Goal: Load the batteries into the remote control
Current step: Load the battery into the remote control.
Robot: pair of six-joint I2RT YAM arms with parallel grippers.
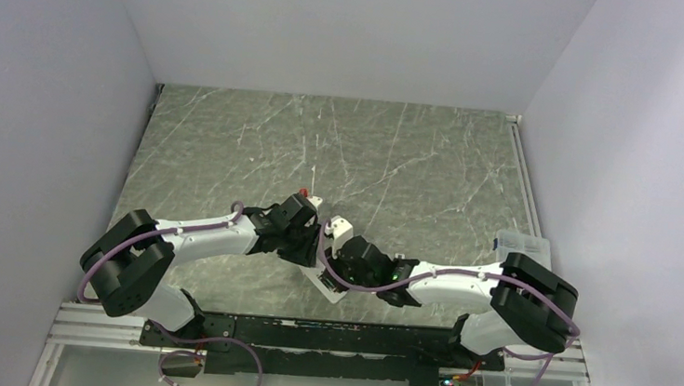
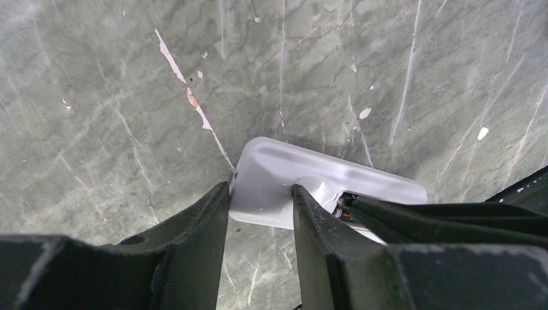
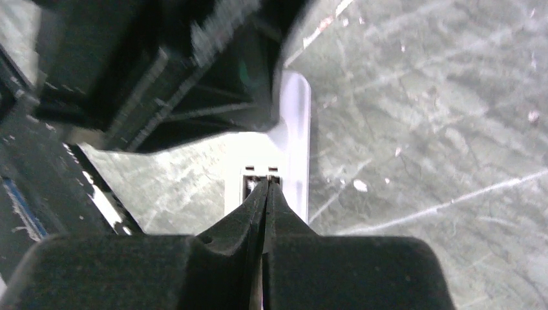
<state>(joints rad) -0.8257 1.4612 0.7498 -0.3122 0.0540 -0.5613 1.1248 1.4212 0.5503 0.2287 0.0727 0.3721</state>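
I have the remote control by its end in my left gripper. The jaws are drawn narrow: one finger sits against the end edge and the other lies across the face, which I take for a hold. My right gripper comes in from 3 o'clock with its jaws pressed together to a thin seam, tips right at the open recess and its small metal contacts. To seat a cell well, I judge I should keep the left clamp steady, with the bar flat on the table. The right should push straight along the recess, never sideways, so nothing springs out. I cannot see the batteries in any view. One may be under my right tips, but the seam shows nothing. From above, my own wrists cover most of the remote, and the recess floor is in shadow.
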